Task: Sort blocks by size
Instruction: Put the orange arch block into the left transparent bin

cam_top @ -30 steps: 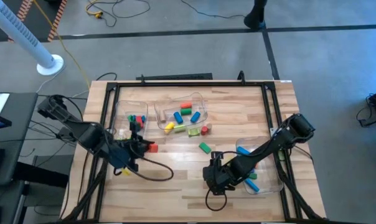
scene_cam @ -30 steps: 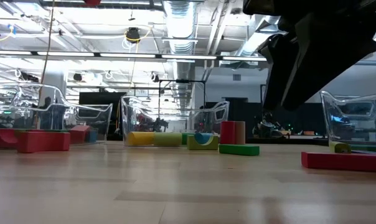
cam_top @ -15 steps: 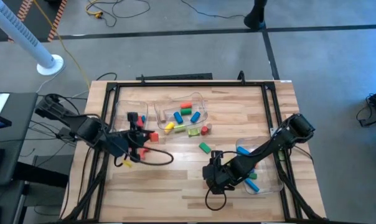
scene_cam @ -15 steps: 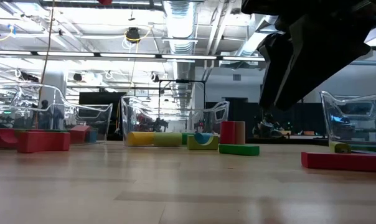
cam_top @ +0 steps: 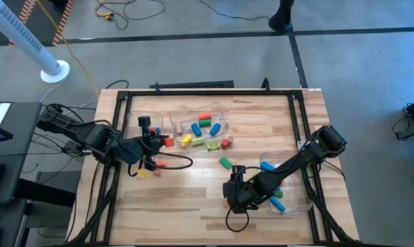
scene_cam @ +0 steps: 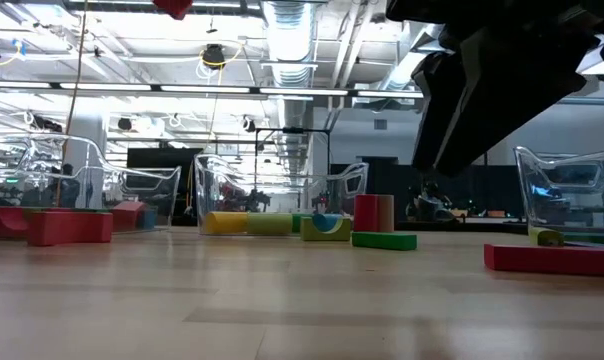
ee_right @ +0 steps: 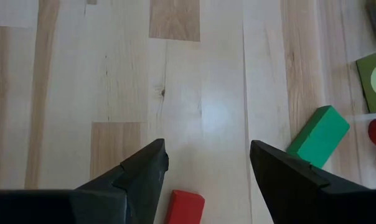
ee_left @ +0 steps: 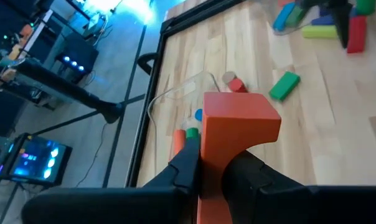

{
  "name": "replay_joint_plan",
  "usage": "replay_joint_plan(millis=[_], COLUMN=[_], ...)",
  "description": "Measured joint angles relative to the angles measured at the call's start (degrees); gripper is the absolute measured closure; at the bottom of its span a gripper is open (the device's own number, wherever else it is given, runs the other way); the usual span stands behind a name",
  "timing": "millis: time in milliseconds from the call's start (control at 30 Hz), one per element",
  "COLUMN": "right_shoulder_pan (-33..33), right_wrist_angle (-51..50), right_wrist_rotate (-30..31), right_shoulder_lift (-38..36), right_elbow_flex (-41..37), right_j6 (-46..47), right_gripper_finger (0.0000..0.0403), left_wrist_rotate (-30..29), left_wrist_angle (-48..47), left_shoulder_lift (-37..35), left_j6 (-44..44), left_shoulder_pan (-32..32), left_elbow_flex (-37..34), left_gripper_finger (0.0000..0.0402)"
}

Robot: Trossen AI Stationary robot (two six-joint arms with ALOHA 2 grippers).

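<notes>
we see the left gripper (ee_left: 213, 177) clamped on an orange-red square-ended wooden block (ee_left: 238, 130), its long axis along the fingers; right gripper (ee_right: 206, 165) wide.

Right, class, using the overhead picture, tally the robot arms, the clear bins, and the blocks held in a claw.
Arms: 2 (left arm, right arm)
Bins: 3 (left bin, middle bin, right bin)
Held blocks: 1 (red block in the left claw)
Total: 6

Left gripper (cam_top: 154, 141) fingers clamped, raised; right gripper (cam_top: 235, 194) fingers spread, low
</notes>
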Motion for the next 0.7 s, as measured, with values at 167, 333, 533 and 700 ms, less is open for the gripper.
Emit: replay_joint_plan(millis=[167,333,533,700], right_shoulder_pan=[0.0,0.0,0.0,0.0], right_wrist_angle=[0.0,0.1,0.3,0.3], right_wrist_rotate=[0.0,0.0,0.0,0.0], right_shoulder_lift=[0.0,0.0,0.0,0.0], right_elbow_flex=[0.0,0.0,0.0,0.0], right_j6=[-0.3,-0.4,-0.5,-0.6], right_gripper_finger=[0.0137,0.0137,0.0137,0.0137], left_wrist_rotate=[-0.4,-0.7,-0.7,-0.7], left_wrist_angle=[-1.7,-4.5,-11.1,-15.8], left_shoulder_lift=[-0.9,-2.6,-5.3,-7.6], left_j6=[0.0,-0.9,-5.5,-10.2], left_shoulder_pan=[2.4,5.1,8.4,9.4], left_elbow_flex=[0.0,0.0,0.0,0.0], left_gripper_finger=[0.0356,0.0356,0.0356,0.0356])
